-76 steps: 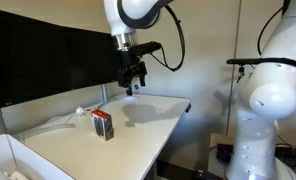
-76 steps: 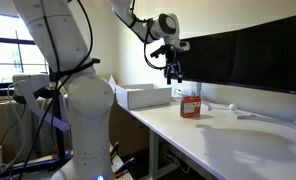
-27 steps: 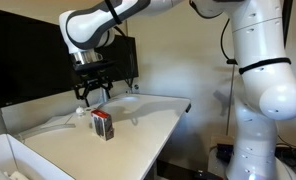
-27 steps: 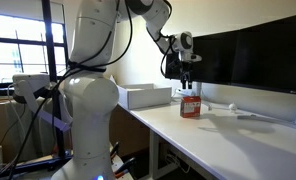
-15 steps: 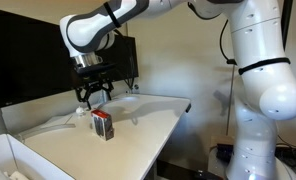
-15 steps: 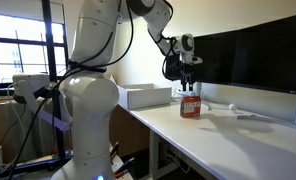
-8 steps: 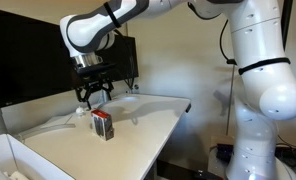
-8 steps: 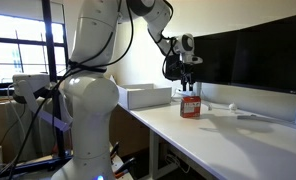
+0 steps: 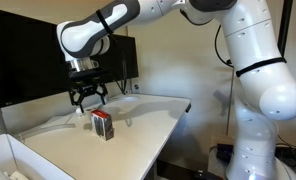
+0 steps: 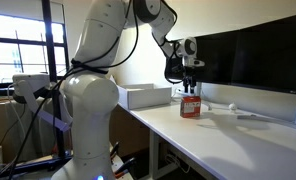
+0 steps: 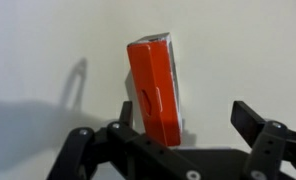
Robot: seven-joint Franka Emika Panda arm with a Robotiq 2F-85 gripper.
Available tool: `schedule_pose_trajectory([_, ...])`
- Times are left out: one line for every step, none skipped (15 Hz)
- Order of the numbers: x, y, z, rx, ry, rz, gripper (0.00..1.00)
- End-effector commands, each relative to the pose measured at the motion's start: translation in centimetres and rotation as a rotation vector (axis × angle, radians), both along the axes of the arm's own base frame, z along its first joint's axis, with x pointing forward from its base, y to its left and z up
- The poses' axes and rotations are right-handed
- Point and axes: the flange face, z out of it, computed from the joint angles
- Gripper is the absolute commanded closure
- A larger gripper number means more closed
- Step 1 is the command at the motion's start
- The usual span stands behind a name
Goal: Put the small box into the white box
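Note:
The small box (image 9: 103, 124) is a red and black carton that stands upright on the white table in both exterior views (image 10: 190, 105). In the wrist view its red face (image 11: 152, 88) fills the middle, straight below the camera. My gripper (image 9: 88, 101) hangs open just above the carton, a little to one side of it; it also shows above the carton in an exterior view (image 10: 191, 87). In the wrist view the two fingers (image 11: 188, 118) stand wide apart with the carton near one of them. The white box (image 10: 145, 96) is an open bin at the table's end, also seen at the near corner (image 9: 10, 158).
A black monitor (image 9: 48, 60) stands along the back of the table, also in an exterior view (image 10: 248, 55). A small white object with a cable (image 9: 80, 111) lies near the carton. The table's front edge (image 9: 158, 140) drops off to the floor.
My gripper has moved well sideways and lower over the carton since about five seconds ago. The carton has not moved.

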Motion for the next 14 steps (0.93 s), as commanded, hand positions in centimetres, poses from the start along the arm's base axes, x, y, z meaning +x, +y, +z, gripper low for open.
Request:
schedule_pose_trajectory([2.3,0.9,-1.5,0.026,-0.012,-0.036,0.00])
schedule_pose_trajectory([2.8,1.0,-1.8,0.027,-0.010,-0.035,0.00])
schedule_pose_trajectory([3.2,1.1,-2.0,0.027,-0.009,-0.032,0.00])
schedule_pose_trajectory([3.5,1.1,-2.1,0.027,-0.006,-0.030,0.00])
schedule_pose_trajectory([3.6,1.0,-2.0,0.027,-0.007,-0.031,0.00])
schedule_pose_trajectory([3.7,0.7,-1.8,0.027,-0.011,-0.035,0.00])
schedule_pose_trajectory([3.7,0.4,-1.5,0.026,-0.017,-0.038,0.00])
schedule_pose_trajectory([3.7,0.0,-0.9,0.025,-0.027,-0.049,0.00])
schedule_pose_trajectory([3.5,-0.5,-0.4,0.023,-0.036,-0.057,0.00])
schedule_pose_trajectory([3.4,-1.1,0.0,0.027,-0.042,-0.067,0.00])
schedule_pose_trajectory([3.2,-1.6,0.3,0.028,-0.046,-0.079,0.00])
schedule_pose_trajectory([3.0,-2.0,0.6,0.031,-0.044,-0.090,0.00])
schedule_pose_trajectory([2.8,-2.4,0.8,0.036,-0.037,-0.100,0.00])
schedule_pose_trajectory([2.5,-2.7,0.6,0.048,-0.026,-0.111,0.00])
